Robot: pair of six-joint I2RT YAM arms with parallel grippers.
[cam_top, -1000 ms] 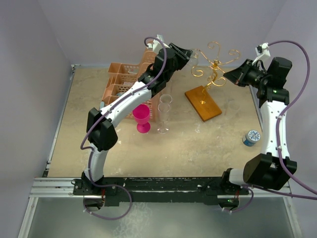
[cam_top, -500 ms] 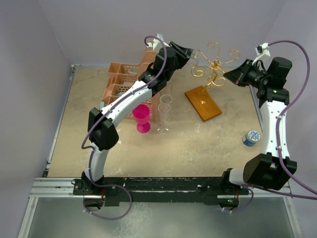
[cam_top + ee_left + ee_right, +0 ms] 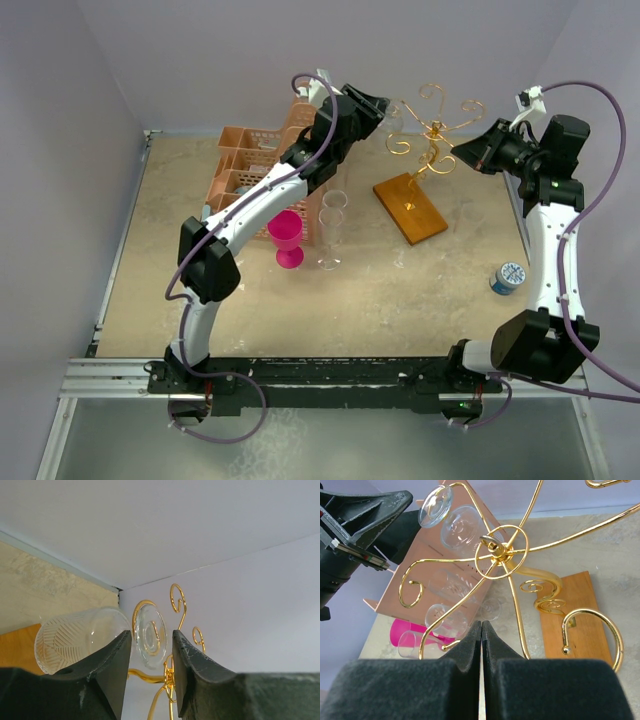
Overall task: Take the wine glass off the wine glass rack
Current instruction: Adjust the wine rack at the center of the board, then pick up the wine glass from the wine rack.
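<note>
The clear ribbed wine glass (image 3: pixel 75 637) hangs upside down from a curled arm of the thin gold wire rack (image 3: pixel 432 130), its foot showing between the parted jaws of the left gripper (image 3: pixel 151 636), while the right gripper (image 3: pixel 481 624) is pinched shut beside the rack's stem.

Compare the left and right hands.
The left hand is open, its fingers framing the foot of the wine glass; the right hand is shut on nothing. The left hand sits left of the wine glass rack, the right hand to its right. Both are raised beside it.
</note>
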